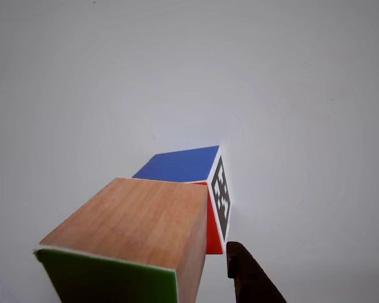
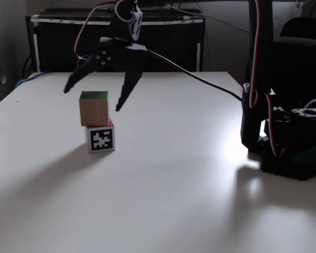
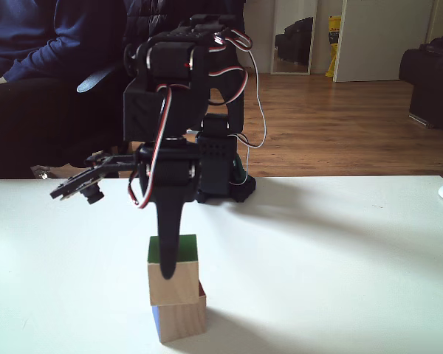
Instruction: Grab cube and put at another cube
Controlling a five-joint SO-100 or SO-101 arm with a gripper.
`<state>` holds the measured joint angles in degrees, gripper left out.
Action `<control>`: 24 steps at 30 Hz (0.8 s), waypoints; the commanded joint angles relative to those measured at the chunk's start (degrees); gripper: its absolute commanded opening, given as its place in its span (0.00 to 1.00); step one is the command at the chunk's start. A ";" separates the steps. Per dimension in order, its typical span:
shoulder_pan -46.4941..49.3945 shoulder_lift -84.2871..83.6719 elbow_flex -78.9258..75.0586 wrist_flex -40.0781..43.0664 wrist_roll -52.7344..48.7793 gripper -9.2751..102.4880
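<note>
Stacking: the cube (image 2: 94, 108) is seen resting on another cube (image 2: 100, 138) on the white table (image 2: 179, 174), the upper one set slightly off-centre and turned a little against the lower.
Cube faces: a green top is shown in a fixed view, while wood grain and a white-edged green face (image 1: 107, 278) are brought close in the other view.
Lower cube: the black-and-white marker face is turned toward a fixed view; its blue face (image 1: 177, 164), a strip of red, and the marker are given together in the other view; in a fixed view (image 3: 181, 318) a plain wooden side and a sliver of blue are offered.
Gripper: the gripper (image 2: 90, 97) is held spread wide above and around the upper cube, nothing being clasped; the two fingers are seen apart from the cube's sides.
Finger: one dark finger (image 3: 167, 243) is seen in front of the stack; a dark tip (image 1: 249, 278) is caught beside the cube in the other view.
Background: a person's sleeve (image 3: 29, 44) is seen behind the arm.
</note>
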<state>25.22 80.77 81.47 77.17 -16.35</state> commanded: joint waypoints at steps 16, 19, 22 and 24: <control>-12.57 78.75 52.65 -9.84 5.45 0.52; -15.21 84.46 63.90 -13.97 9.14 0.42; -14.50 84.29 70.93 -20.48 12.13 0.31; -13.80 85.25 74.18 -22.76 14.50 0.18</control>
<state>11.43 163.48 152.40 58.45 -4.13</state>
